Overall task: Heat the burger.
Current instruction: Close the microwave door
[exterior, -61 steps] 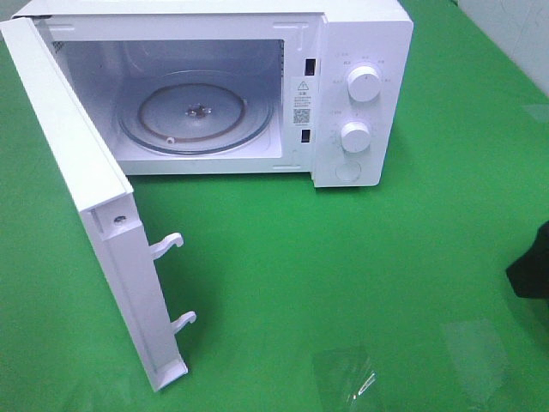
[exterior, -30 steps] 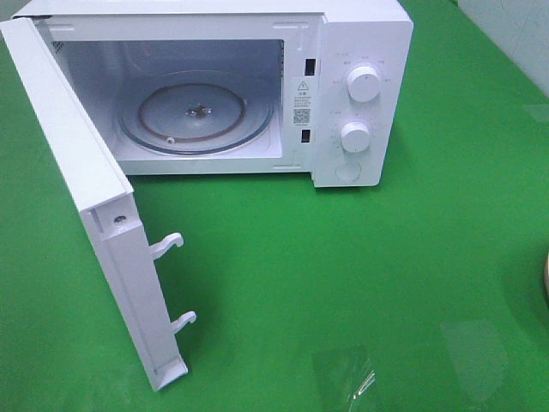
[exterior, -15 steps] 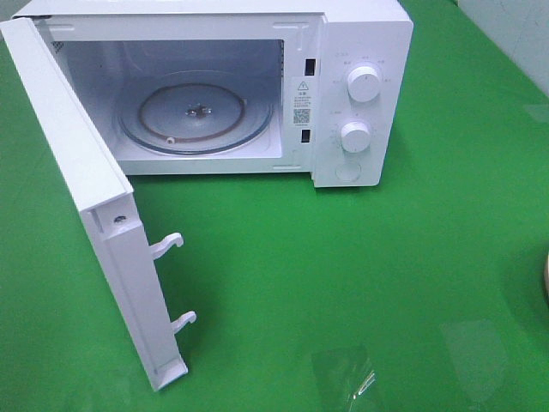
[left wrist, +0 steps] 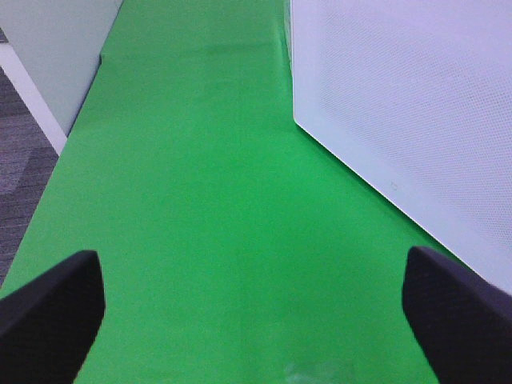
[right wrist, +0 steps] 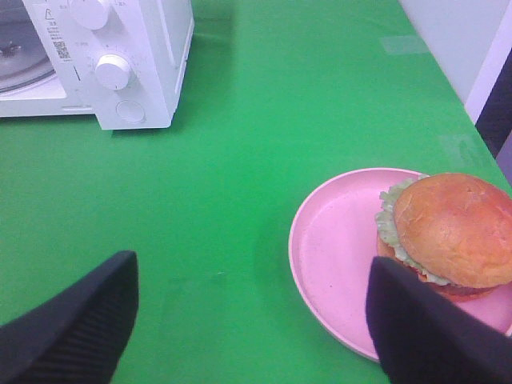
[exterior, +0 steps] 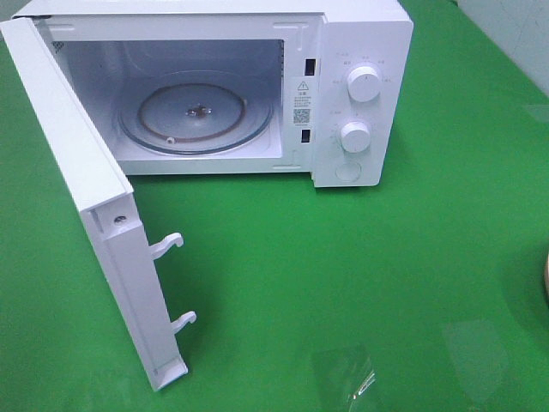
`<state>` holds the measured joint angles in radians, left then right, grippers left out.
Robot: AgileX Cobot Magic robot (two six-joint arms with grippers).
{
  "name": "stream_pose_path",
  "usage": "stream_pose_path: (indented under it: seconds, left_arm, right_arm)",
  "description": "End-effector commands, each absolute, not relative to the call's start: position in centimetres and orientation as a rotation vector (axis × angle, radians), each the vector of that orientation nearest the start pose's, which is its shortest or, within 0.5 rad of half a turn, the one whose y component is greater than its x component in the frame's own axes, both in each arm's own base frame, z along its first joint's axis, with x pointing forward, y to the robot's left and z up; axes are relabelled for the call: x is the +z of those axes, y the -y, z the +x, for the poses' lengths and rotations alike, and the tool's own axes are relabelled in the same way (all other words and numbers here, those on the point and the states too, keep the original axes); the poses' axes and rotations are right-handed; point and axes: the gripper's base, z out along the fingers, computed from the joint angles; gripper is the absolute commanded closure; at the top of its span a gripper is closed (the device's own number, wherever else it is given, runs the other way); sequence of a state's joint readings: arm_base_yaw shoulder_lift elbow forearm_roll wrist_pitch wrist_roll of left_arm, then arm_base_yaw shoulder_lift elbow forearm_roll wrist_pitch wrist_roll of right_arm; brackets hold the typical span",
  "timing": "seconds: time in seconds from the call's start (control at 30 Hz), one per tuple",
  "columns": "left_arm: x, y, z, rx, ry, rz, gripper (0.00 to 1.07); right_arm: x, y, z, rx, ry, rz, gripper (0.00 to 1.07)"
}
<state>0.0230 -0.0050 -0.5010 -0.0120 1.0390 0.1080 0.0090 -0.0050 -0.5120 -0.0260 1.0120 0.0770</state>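
Only partly visible: burger [right wrist: 448, 232], perhaps off-centre on plate [right wrist: 336, 248].

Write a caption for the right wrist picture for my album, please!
Open right gripper hovers over the green table near the burger on its pink plate, microwave waiting behind.

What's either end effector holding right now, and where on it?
Nothing. The left end effector is open over bare green cloth. The right end effector is open too; the burger sits ungripped on its pink plate.
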Motion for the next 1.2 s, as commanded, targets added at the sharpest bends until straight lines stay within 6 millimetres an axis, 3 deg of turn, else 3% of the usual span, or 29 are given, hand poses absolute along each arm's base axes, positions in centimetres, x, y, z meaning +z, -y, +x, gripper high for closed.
stream_pose_path:
  seconds: [0.03, 0.7, 0.8, 0.87, 0.9, 1.0, 1.03, 1.07, 1.13, 1.17, 1.2]
  left_arm:
    - [27.8, 0.1, -0.7, 0.067, -1.999, 0.084, 0.14]
    - [27.9, 0.2, -0.7, 0.052, -1.999, 0.081, 0.14]
    - [28.6, 0.2, -0.6, 0.048, -1.974, 0.080, 0.18]
    - [29.4, 0.2, -0.3, 0.056, -1.943, 0.078, 0.23]
    - [29.9, 0.1, 0.3, 0.060, -1.922, 0.076, 0.31]
    - [30.0, 0.1, 0.6, 0.060, -1.917, 0.076, 0.35]
    - [30.4, 0.1, 1.4, 0.060, -1.906, 0.074, 0.48]
    - [30.4, 0.1, 1.4, 0.060, -1.906, 0.074, 0.48]
    - [31.2, 0.0, 3.3, 0.068, -1.873, 0.073, 0.73]
    - [31.2, 0.0, 3.3, 0.068, -1.873, 0.073, 0.73]
    - [31.6, 0.0, 4.4, 0.073, -1.847, 0.072, 0.87]
  right_arm:
    - [28.4, 0.2, -0.8, 0.023, -1.947, 0.072, 0.31]
    - [28.4, 0.2, -0.8, 0.023, -1.947, 0.072, 0.31]
    - [28.4, 0.2, -0.8, 0.023, -1.947, 0.072, 0.31]
    - [28.4, 0.2, -0.8, 0.023, -1.947, 0.072, 0.31]
    - [28.4, 0.2, -0.8, 0.023, -1.947, 0.072, 0.31]
    - [28.4, 0.2, -0.8, 0.023, -1.947, 0.072, 0.31]
    - [28.4, 0.2, -0.8, 0.023, -1.947, 0.072, 0.31]
    - [28.4, 0.2, -0.8, 0.023, -1.947, 0.072, 0.31]
    - [28.4, 0.2, -0.8, 0.023, -1.947, 0.072, 0.31]
    - [28.4, 0.2, -0.8, 0.023, -1.947, 0.072, 0.31]
    - [28.4, 0.2, -0.8, 0.023, -1.947, 0.072, 0.31]
